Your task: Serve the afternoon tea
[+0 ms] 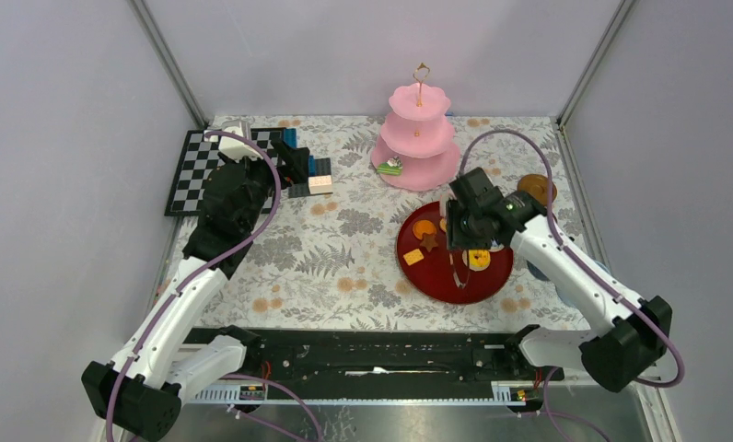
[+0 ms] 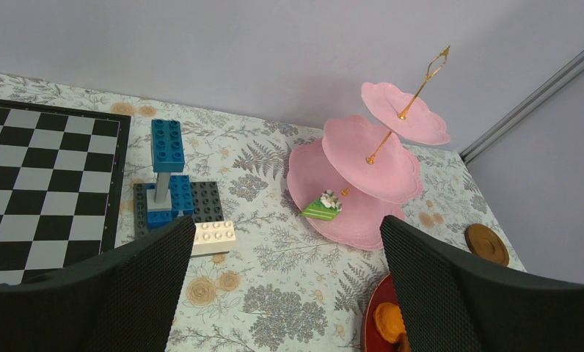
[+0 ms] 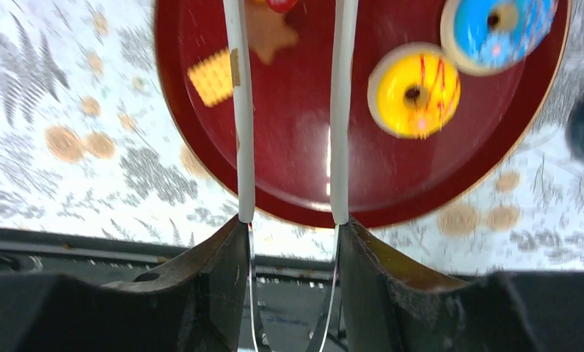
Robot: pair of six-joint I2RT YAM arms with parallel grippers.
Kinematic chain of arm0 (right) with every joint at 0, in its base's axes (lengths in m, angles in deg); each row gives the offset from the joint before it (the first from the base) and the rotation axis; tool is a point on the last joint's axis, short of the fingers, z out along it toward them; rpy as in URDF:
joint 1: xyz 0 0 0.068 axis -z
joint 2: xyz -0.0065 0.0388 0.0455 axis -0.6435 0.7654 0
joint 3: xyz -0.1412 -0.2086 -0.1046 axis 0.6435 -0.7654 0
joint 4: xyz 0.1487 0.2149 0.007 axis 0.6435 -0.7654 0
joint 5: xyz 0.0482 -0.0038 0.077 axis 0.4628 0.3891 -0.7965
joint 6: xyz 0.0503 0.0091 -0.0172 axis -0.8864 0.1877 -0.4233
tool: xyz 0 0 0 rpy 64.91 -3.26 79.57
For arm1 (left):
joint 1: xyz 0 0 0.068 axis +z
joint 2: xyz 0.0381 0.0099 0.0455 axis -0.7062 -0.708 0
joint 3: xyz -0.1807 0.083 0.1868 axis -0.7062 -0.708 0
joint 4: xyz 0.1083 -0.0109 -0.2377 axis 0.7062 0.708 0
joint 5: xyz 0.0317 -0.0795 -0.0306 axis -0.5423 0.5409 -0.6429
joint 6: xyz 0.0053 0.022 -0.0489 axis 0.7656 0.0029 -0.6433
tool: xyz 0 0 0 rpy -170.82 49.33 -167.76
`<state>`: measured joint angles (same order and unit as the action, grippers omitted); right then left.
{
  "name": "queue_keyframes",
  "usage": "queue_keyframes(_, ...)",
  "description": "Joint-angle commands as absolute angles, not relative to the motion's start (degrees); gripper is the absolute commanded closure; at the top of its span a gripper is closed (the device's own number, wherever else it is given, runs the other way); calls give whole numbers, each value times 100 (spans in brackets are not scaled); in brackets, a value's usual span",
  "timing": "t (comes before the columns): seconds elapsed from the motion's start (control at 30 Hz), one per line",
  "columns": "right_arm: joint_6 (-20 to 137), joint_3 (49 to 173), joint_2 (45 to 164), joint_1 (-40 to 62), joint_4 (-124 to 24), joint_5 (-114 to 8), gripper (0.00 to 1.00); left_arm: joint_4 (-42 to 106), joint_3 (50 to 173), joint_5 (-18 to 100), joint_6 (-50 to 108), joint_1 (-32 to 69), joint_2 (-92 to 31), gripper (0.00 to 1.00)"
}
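Right gripper (image 3: 293, 227) squeezes the white tongs (image 3: 241, 132) above the dark red tray (image 3: 289, 147). Yellow donut (image 3: 414, 90) lies toward the tray's three o'clock, pink stand (image 1: 418, 138) at its eleven. Left gripper (image 2: 287, 242) gapes wide.

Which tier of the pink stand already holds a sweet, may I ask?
The bottom, widest tier: a green cake slice sits there; middle tier and top tier are bare.

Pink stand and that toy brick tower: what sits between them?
Nothing: only bare flowered tablecloth lies between the pink stand and the brick tower, clearest in the left wrist view.
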<state>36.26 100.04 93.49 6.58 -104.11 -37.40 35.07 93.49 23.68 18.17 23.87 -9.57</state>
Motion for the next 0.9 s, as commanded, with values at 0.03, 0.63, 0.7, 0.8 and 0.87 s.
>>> queue_keyframes(0.03, 4277, 10692, 10054, 1043, -9504, -3739, 67, 3414, 9596, 2430, 1784, 2394, -905, 1)
queue_keyframes(0.63, 5092, 11575, 12362, 1663, -8109, -3979, 73, 3414, 9596, 2410, 1793, 2392, -973, 1)
queue_keyframes(0.7, 5140, 11712, 12574, 1696, -8091, -4007, 74, 3414, 9596, 2408, 1793, 2392, -973, 1)
queue_keyframes(0.8, 5186, 11926, 12804, 1724, -8064, -3921, 74, 3414, 9596, 2412, 1793, 2392, -982, 1)
queue_keyframes(0.87, 5212, 12082, 12983, 1743, -8039, -3952, 74, 3414, 9596, 2420, 1788, 2392, -998, 1)
